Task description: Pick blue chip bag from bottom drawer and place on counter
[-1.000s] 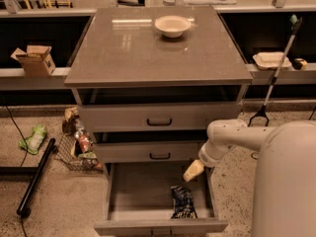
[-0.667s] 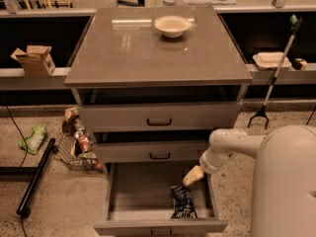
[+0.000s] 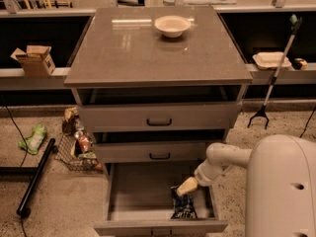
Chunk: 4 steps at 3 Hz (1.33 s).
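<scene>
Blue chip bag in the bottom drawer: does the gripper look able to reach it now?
Probably yes. The bottom drawer stands open, nothing covers the blue chip bag, and the gripper hangs just above it inside the drawer.

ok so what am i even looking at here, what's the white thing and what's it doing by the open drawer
The big white shape at lower right is a robot's arm. There is a single camera, looking down from high up past the robot's arm at a grey cabinet. The arm reaches into the open bottom drawer. Its gripper, the pale tip, hovers just above a blue chip bag lying on the drawer floor. The bag does not look lifted. On the counter on top stands a pale bowl. A green bag lies on the floor to the left.
</scene>
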Each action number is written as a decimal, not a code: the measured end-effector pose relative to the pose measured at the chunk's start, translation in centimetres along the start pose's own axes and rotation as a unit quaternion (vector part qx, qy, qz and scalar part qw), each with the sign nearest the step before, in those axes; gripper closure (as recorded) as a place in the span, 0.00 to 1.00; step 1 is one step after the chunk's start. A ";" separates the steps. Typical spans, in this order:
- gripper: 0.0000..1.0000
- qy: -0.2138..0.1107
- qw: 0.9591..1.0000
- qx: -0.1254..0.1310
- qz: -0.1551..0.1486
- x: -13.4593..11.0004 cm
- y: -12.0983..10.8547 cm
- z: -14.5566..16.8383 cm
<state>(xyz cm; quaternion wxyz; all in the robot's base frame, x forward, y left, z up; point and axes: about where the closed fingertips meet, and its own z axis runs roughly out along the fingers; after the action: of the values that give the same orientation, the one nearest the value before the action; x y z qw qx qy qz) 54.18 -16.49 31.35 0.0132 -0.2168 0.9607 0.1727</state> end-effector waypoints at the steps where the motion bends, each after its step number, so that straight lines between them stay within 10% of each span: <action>1: 0.00 0.000 1.000 0.000 0.000 0.0 0.0 0.0; 4: 0.00 0.030 0.998 0.031 0.038 0.9 -3.6 8.8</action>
<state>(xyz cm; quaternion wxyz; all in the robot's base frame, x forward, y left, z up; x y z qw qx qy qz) 54.47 -16.93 21.80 -0.0157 -0.1849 0.9731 0.1367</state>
